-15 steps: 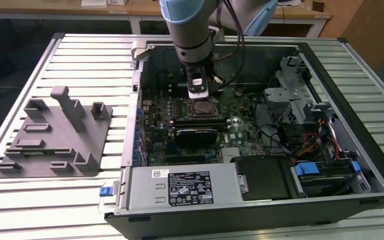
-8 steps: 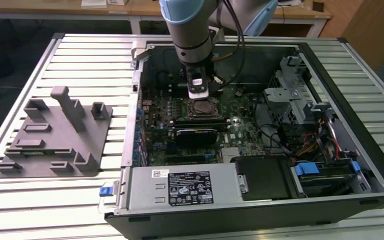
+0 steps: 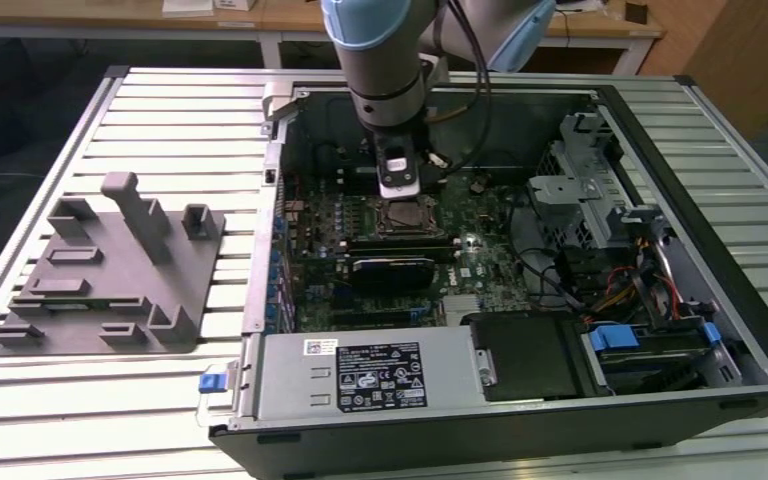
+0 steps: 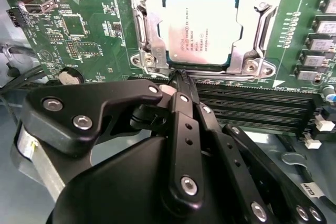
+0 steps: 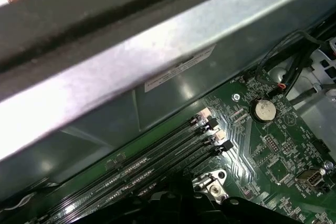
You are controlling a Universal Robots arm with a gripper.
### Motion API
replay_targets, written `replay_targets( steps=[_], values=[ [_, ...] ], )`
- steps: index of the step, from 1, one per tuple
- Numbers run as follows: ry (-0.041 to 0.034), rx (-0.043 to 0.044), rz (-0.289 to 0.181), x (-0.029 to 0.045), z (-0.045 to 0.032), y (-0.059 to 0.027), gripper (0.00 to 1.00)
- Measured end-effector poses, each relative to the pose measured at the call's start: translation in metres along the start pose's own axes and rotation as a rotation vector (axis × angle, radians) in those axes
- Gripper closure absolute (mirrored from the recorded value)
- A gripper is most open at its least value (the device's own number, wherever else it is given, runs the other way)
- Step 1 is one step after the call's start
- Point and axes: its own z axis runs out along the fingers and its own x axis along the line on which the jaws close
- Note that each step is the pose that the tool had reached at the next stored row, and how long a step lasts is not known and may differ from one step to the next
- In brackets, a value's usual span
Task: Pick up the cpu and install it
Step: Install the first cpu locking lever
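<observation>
Cpu lies flat in socket, at 12 o'clock of gripper, whose fingers are pinched together, empty; light, rigid, fragile chip: likely edge grip only.

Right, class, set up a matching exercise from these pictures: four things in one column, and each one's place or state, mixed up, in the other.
Things:
1. cpu
2. gripper
3. grey fixture
4. memory slots

Places or states:
A. on the slatted table, outside the computer case
B. seated in the socket frame
C. fingers together, holding nothing
D. long, dark, unfilled, beside the socket

Pairs: 1-B, 2-C, 3-A, 4-D
</observation>
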Motion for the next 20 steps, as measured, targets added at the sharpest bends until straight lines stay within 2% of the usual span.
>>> replay_targets(
  steps=[13,15,20],
  values=[
    [0.0033,-0.0019,-0.007,-0.0084,0.0020,0.0046,0.89],
    [0.0034,-0.0021,-0.007,-0.0086,0.0002,0.0051,0.89],
    [0.0033,-0.0019,-0.008,-0.0099,-0.0118,0.0086,0.89]
  ],
)
